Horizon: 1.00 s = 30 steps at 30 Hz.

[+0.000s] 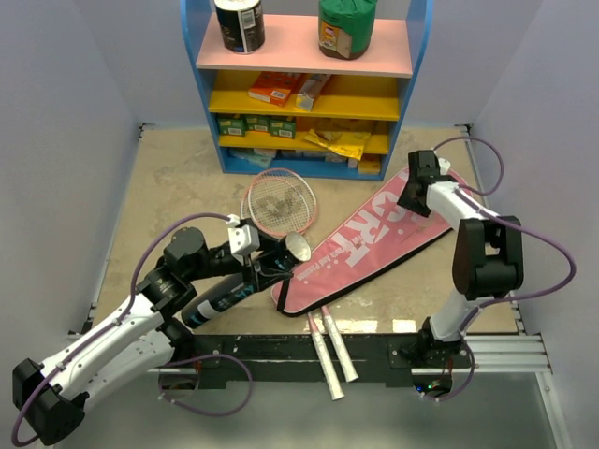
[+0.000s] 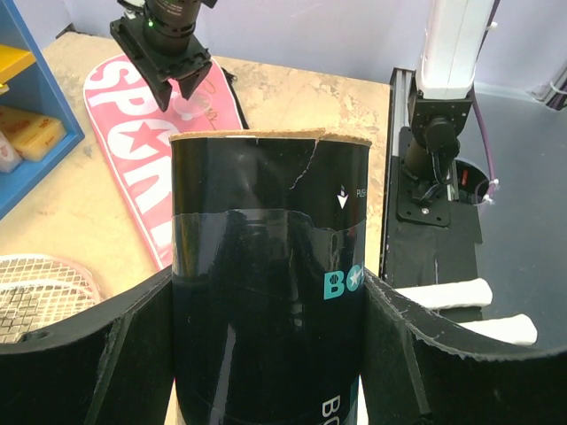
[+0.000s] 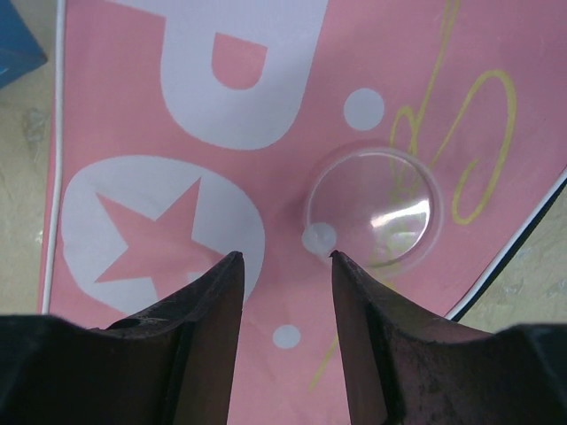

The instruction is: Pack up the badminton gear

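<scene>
Pink racket bag (image 1: 374, 245): flat and diagonal on the table, narrow end toward the arms, probably laid so for loading

Pink-framed racket (image 1: 279, 201): head bare on the table, just beside the bag

Two white handles (image 1: 329, 355): side by side at the bag's narrow end; whether bagged, impossible to tell

Long black tube (image 2: 266, 221): clamped between left gripper (image 2: 267, 279) fingers, open mouth forward, likely presented for capping

Clear round lid (image 3: 372, 208): resting on the bag just beyond right gripper (image 3: 283, 257), fingers parted and empty, seemingly poised to collect it

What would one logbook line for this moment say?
left tool: clamped on black tube | right tool: open, over pink bag | clear cap: lying on bag
</scene>
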Motion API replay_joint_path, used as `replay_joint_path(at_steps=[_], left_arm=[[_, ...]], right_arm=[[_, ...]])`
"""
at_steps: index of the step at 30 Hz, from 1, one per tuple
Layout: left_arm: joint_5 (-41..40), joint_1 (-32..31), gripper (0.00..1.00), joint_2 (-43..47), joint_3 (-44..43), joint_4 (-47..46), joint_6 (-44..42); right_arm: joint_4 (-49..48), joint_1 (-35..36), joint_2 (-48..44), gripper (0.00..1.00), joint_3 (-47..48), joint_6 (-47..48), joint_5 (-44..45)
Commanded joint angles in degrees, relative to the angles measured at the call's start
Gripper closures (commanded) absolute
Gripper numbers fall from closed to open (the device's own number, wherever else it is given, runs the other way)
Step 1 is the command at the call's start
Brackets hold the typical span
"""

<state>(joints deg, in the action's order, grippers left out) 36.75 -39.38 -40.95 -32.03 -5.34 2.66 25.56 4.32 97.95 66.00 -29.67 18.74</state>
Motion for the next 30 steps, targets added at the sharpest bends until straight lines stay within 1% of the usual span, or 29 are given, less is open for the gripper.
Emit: replay_joint_path(at_steps=[1,7,13,16,19,28,30], left_arm=[[-0.63,0.35,1.0,0.26,-2.42,-1.16,-1.34],[-0.81,0.35,1.0,0.26,-2.33,-0.98,-1.6],[-0.98,0.35,1.0,-0.27,-2.42,-0.81,-1.78],[-0.89,0.35,1.0,-0.27,-2.51,-0.72,-1.86],[-0.98,0.44,1.0,-0.27,-2.6,-0.63,-1.86],[-0.45,0.44,1.0,0.17,-2.51,-0.63,-1.86],[-0.37,0.35,1.0,0.43,-2.51,-0.63,-1.87]], right_arm=[[-2.45,-1.85,1.45,0.53,3.43,1.02,3.06],[-3.23,-2.12,4.7,0.54,3.79,1.19,3.05],[-3.76,-2.21,5.67,0.56,3.53,1.11,2.18],[-3.85,-2.12,6.11,0.6,3.09,1.11,1.91],[-3.85,-2.12,6.55,0.66,2.74,1.37,1.82],[-3.41,-2.12,8.13,0.67,0.98,1.37,1.91],[-3.41,-2.21,8.39,0.69,0.89,1.37,1.82]])
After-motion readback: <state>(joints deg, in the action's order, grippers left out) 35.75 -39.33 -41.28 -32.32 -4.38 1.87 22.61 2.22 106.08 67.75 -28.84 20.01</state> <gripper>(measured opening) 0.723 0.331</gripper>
